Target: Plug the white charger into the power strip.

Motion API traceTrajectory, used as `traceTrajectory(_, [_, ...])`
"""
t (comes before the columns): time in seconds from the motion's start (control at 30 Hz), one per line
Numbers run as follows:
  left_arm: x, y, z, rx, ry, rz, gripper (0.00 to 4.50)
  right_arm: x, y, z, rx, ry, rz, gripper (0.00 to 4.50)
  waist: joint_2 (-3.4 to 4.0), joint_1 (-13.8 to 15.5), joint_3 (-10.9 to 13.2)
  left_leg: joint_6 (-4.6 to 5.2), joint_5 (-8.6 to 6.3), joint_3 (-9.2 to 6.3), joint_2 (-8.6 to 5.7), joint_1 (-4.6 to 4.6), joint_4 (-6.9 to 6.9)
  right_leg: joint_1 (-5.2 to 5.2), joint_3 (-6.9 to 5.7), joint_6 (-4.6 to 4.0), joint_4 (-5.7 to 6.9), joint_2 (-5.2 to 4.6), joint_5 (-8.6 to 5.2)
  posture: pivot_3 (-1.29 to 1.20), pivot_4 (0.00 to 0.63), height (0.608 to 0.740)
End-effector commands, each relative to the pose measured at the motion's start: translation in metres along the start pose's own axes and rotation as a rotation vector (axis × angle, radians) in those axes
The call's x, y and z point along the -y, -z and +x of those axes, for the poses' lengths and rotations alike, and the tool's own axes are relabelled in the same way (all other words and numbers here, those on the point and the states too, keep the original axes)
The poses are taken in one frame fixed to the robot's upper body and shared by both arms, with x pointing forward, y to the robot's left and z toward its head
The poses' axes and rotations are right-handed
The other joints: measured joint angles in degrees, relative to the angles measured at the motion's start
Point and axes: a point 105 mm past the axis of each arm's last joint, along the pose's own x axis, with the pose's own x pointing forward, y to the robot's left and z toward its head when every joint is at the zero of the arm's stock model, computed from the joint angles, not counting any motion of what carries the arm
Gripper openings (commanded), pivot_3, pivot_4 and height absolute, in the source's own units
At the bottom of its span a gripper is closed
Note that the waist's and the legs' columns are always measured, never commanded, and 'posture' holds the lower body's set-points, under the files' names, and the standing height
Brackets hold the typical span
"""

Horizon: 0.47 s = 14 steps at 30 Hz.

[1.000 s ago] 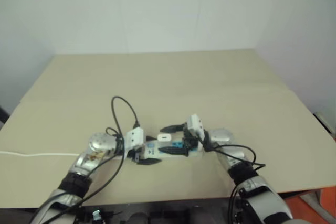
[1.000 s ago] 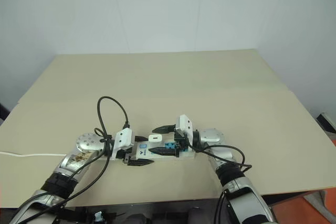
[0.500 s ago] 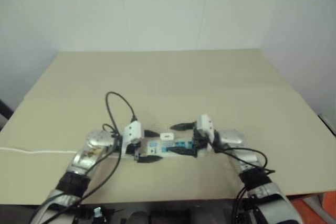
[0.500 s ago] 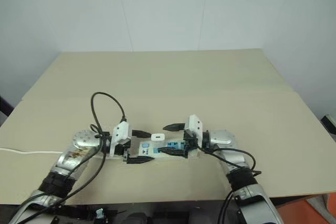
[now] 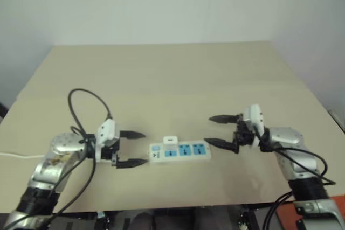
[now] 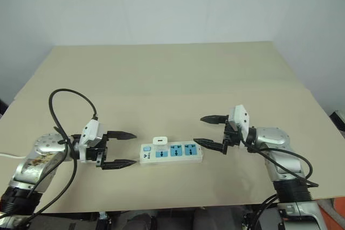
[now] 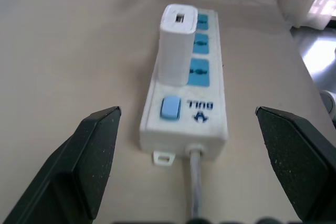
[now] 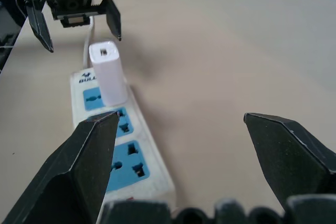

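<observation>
The power strip [image 5: 183, 152] lies flat near the table's front, with three blue sockets and a blue switch at its left end. The white charger [image 5: 170, 140] stands upright on it, in the socket beside the switch [image 7: 169, 107]. Left of the strip, a short gap away, my left gripper [image 5: 141, 147] is open and points at the switch end. On the strip's right side my right gripper [image 5: 209, 130] is open too, slightly above the table. Neither touches the strip or the charger [image 8: 107, 74]. Both grippers are empty.
The beige table [image 5: 172, 79] stretches bare behind the strip to a white wall. A thin white cord [image 5: 16, 156] runs off the table's left edge. The front edge lies just below the strip.
Both grippers have pulled away from the strip, the left to the left and the right to the right, both rising a little. The left gripper's fingers have spread wider. The charger stays on the strip.
</observation>
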Motion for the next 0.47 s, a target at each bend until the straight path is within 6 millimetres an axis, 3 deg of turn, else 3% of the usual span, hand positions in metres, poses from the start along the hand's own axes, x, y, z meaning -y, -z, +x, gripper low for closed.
traceTrajectory(0.03, [0.001, -0.011, -0.005, 0.021, -0.011, 0.033, 4.48, 0.002, -0.011, -0.008, 0.03, 0.018, -0.018, 4.5, -0.01, 0.1, 0.0, 0.0, 0.0, 0.06, 0.0, 0.0, 0.0, 0.01, 0.0, 0.0, 0.0, 0.0, 0.0, 0.0, 0.15, 0.74])
traceTrajectory(0.47, [0.002, -0.011, -0.001, 0.016, -0.015, 0.035, 4.48, -0.002, -0.012, 0.004, 0.057, 0.001, -0.021, 4.5, -0.01, 0.1, 0.2, -0.02, 0.01, 0.41, 0.02, 0.01, 0.03, 0.01, -0.04, -0.01, 0.07, 0.01, 0.01, 0.0, 0.15, 0.74])
